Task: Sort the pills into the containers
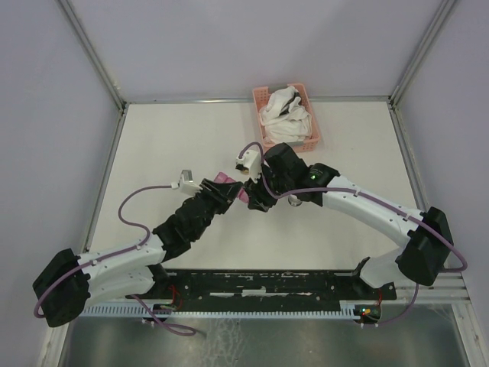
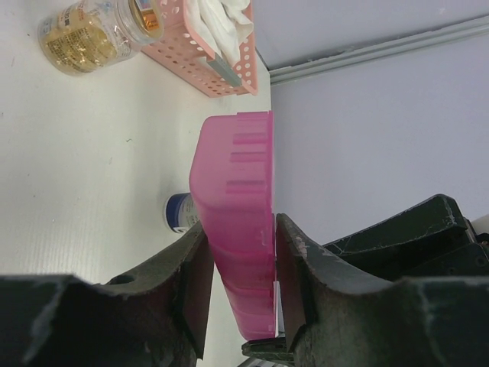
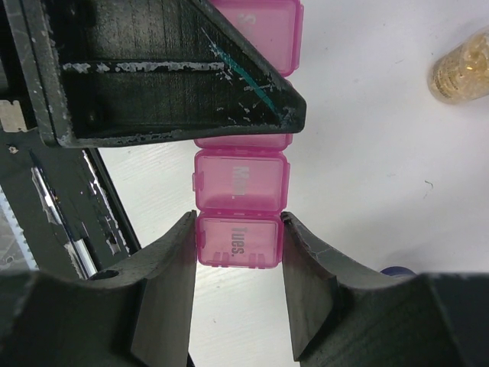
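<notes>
The pill box (image 1: 227,179), a magenta strip of square cells, is at the centre of the top view, caught between the ends of the two arms. It is held clear of the white table (image 1: 153,138). The left claw (image 2: 241,229) is narrowed onto it: in its own view both fingers press the box's long sides near the lower end, and the rest of the strip reaches up past mid-frame. The right claw (image 3: 238,223) grips the same box, jaws set just as wide as the end cell marked "Tues.", with the "Mon." cell just above. A pink basket (image 1: 287,115) of white cloths (image 1: 284,107) is at upper middle of the top view. A jar (image 2: 92,34) of golden contents shows upper left in the left wrist view, beside the basket. A small blue-and-white bottle (image 2: 177,212) peeks from behind the box.
</notes>
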